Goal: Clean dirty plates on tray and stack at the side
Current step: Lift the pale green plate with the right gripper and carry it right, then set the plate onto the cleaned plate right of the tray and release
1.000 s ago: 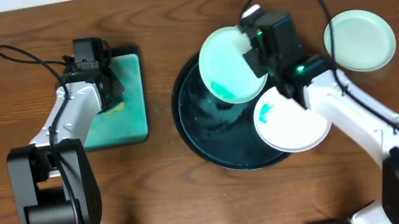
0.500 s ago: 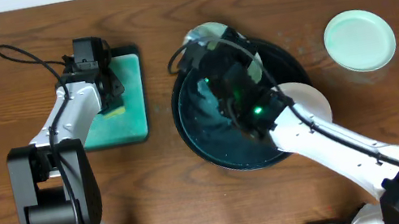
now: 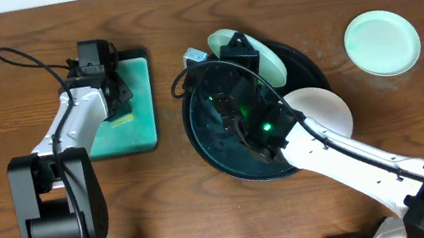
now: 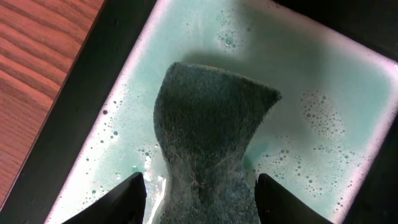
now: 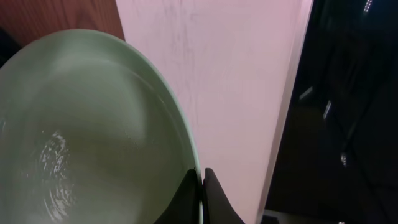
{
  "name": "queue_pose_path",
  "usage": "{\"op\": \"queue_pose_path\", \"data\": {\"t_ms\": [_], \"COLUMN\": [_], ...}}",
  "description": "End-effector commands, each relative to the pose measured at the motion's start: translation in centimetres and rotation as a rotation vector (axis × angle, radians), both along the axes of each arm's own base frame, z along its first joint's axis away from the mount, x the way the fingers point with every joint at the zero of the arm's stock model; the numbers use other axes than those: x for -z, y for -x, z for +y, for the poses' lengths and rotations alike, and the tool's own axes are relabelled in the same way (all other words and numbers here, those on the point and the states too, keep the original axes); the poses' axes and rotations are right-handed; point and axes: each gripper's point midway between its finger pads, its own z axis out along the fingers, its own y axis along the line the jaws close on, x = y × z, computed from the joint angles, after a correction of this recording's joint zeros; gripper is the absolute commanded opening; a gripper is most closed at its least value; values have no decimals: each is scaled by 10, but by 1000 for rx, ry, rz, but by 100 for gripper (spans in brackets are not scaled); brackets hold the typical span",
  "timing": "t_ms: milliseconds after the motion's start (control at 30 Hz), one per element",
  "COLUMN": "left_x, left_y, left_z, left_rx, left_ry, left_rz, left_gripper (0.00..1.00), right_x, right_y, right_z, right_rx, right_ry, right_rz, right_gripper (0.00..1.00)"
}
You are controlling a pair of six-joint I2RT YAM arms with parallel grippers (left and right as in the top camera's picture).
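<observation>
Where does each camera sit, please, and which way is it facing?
Overhead: above the table, looking straight down on the round tray, rectangular tray, left arm and right arm.
Left wrist: on that arm, facing down at the sponge in foamy liquid; open left hand shows.
Right wrist: faces along the tilted plate; right hand pinches its rim.
Shared: overhead and right wrist both show the tilted plate.

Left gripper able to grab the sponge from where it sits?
Likely yes. The left gripper is open, one finger on each side of the sponge lying in the soapy rectangular tray.
</observation>
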Motion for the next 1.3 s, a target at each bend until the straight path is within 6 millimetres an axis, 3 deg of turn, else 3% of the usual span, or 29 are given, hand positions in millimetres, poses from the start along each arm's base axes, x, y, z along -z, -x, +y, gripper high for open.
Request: {"op": "queue_pose_path", "data": {"t_ms": [0, 167, 267, 400, 633, 733, 833, 933, 1067, 1200, 1267], "left_x": [-1, 0, 0, 0, 0, 0, 0, 0, 1, 1, 1], "left_y": [2, 3, 3, 3, 3, 3, 3, 3, 5, 6, 6], "left_z": [1, 2, 2, 2, 2, 2, 2, 1, 2, 2, 2], "left_rx": [-5, -5, -5, -5, -5, -5, -5, -5, -5, -5, -5], "left_ry": [-4, -4, -4, -4, -4, -4, -4, -4, -5, -5, -5], "left_rz": [1, 8, 8, 8, 9, 9, 8, 9, 17, 20, 20], "left_gripper": [58, 57, 58, 58, 58, 58, 59, 59, 59, 59, 59], "right_x": [-12, -15, -12, 12, 55, 60, 64, 75, 92, 108, 122], "right_y": [4, 2, -4, -22, -53, -60, -63, -56, -33, -16, -14], "right_z": [-3, -5, -14, -32, -80, -120, -174, -245, -334, -392, -407], "right_rx": [8, 27, 67, 98, 182, 242, 341, 506, 735, 867, 909], "right_ry": [27, -44, -190, -480, -1215, -1470, -1659, -1740, -1824, -1837, -1838], "right_rz": [-21, -41, -54, 16, 283, 366, 378, 307, 178, 76, 55], "right_gripper": [1, 1, 1, 1, 1, 1, 1, 1, 1, 1, 1]}}
